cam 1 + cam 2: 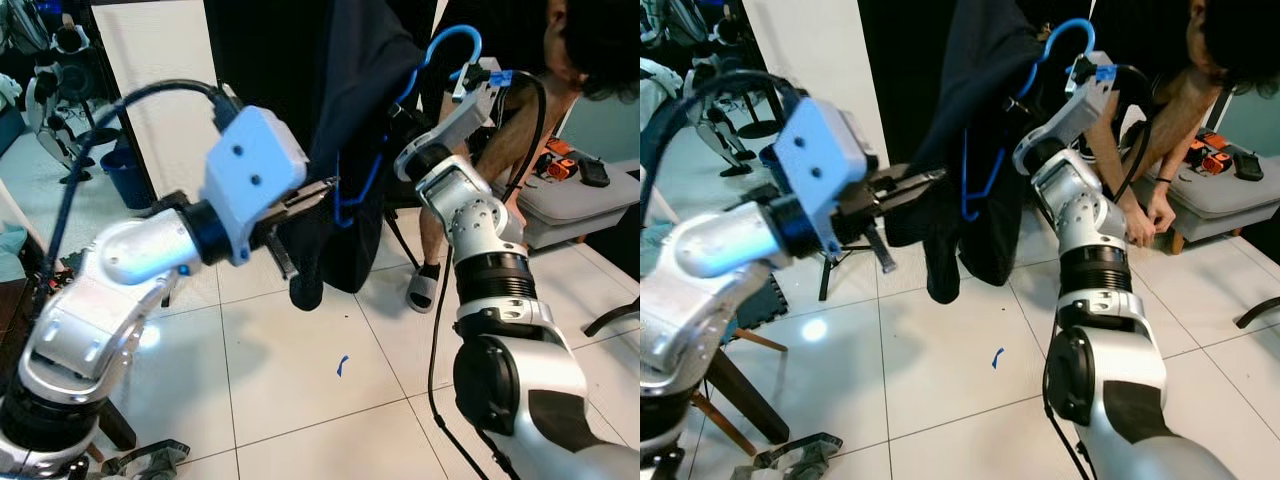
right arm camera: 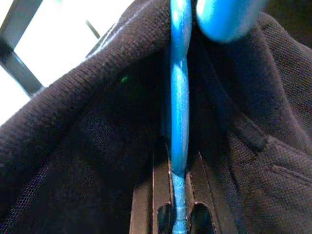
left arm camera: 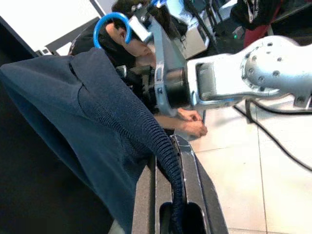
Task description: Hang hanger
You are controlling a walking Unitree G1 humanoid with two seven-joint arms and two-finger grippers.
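Observation:
A blue plastic hanger [image 1: 450,38] carries a dark navy garment [image 1: 345,120] held up in the air in front of me. My right gripper [image 2: 179,168] is shut on the hanger's blue shaft [image 2: 179,97], just below the hook [image 3: 112,22], and the garment's shoulder partly hides it in the eye views. My left gripper [image 1: 315,195] reaches in from the left and is shut on the garment's ribbed edge [image 3: 163,146], pulling the cloth sideways. The hook points up and rests on nothing.
A person [image 1: 590,50] bends over close behind my right arm, hands [image 1: 1145,215] low and a sandalled foot [image 1: 422,285] on the white tiles. A grey bench [image 1: 580,205] with tools stands at the right. A blue bin [image 1: 128,175] is at the left, and a dark backdrop [image 1: 260,60] hangs behind.

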